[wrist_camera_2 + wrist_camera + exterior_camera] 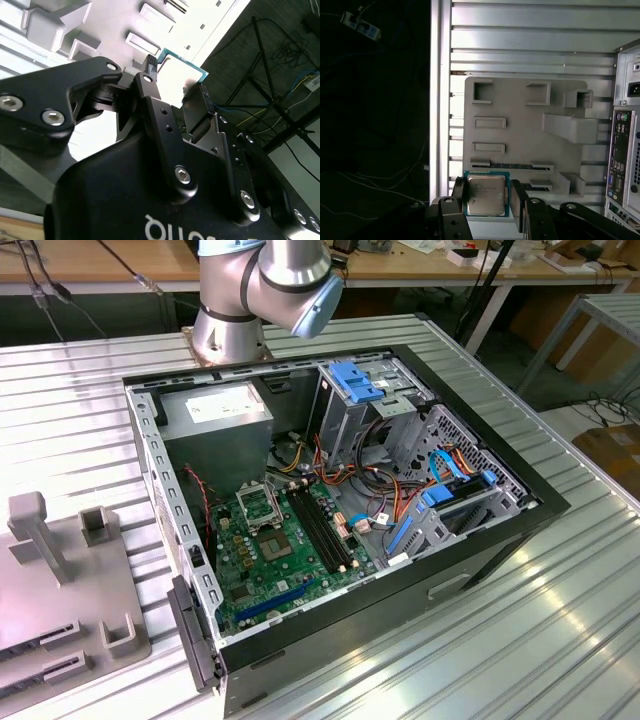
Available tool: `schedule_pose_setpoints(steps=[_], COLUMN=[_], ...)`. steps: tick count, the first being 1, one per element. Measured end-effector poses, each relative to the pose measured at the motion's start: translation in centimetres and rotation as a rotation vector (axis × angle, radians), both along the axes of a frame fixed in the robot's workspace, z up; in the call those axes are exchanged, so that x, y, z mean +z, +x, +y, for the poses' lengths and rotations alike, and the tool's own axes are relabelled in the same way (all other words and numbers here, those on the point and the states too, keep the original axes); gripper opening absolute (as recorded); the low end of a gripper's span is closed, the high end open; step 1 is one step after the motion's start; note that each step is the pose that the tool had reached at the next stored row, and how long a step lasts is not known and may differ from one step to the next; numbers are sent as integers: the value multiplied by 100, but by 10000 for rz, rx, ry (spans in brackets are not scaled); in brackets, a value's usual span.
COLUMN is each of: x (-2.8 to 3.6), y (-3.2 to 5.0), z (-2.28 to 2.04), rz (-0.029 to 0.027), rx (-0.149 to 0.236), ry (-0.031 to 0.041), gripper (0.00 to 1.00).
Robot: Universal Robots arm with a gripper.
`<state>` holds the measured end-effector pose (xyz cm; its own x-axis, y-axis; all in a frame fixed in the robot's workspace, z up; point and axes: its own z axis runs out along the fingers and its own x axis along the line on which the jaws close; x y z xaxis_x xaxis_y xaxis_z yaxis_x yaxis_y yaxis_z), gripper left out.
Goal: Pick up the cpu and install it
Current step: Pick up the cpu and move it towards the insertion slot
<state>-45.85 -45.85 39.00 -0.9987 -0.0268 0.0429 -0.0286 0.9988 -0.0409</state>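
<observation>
tool (487,190) clamped on the cpu (486,196) by two opposite edges, held up over the grey tray (520,130) on the counter (520,50). my take: keep it level, grip light, no twist; socket (258,507) in the case (420,580) needs square alignment.

White glare streaks the ribbed metal bench (570,640) in the exterior view, and shadow pools inside the open case (300,628). In the second wrist view the cpu (175,75) top is blown out white; the first wrist view is dim.
</observation>
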Motion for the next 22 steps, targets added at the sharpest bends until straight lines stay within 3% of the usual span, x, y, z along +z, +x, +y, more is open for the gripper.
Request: schedule_pose_setpoints(steps=[5,11,18,22], x=[3,7,8,8], y=[0,2,59,102], z=[1,0,0,0], rz=[-19,-63,-68,-66], rx=[-2,0,0,-1], ry=[65,72,76,158], gripper=[46,46,46,46])
